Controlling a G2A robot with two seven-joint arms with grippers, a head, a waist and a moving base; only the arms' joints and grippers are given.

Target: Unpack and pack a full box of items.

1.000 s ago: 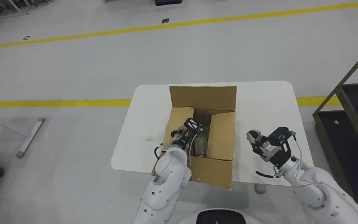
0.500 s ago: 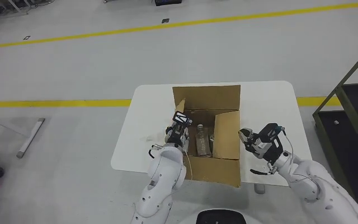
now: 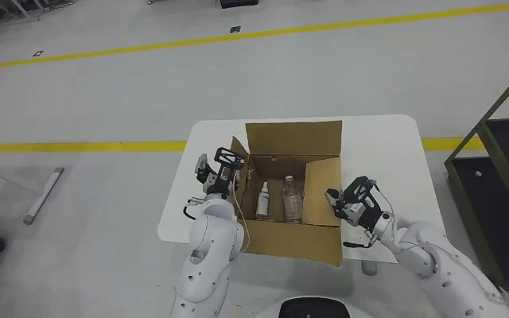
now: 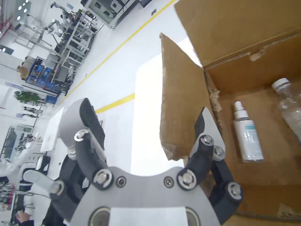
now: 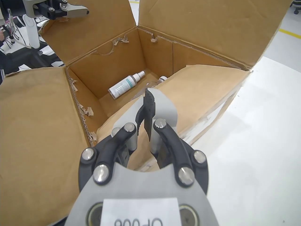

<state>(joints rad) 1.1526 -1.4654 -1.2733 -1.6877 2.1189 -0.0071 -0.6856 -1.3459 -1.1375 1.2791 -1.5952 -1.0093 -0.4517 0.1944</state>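
The cardboard box [image 3: 293,139] is sitting open at the middle of the white worktop [image 3: 382,143], with its back flap standing up toward the top of the frame. Inside, a white spray bottle [image 3: 262,200] and a clear bottle [image 3: 292,199] are lying side by side on the box floor, caps pointing toward the back wall, the spray bottle nearer the left wall.

The left hand [image 3: 216,163] is hovering at the box's upper left corner. Its fingers are standing wide apart and straddling the raised left flap [image 4: 178,99], whose torn lower edge is sitting close against one finger.

The right hand [image 3: 336,199] is sitting at the right side of the box. Its fingers [image 5: 148,104] are drawn nearly together and appear to be resting at the right flap [image 5: 200,83], which is leaning inward over the opening and partly covering the clear bottle.
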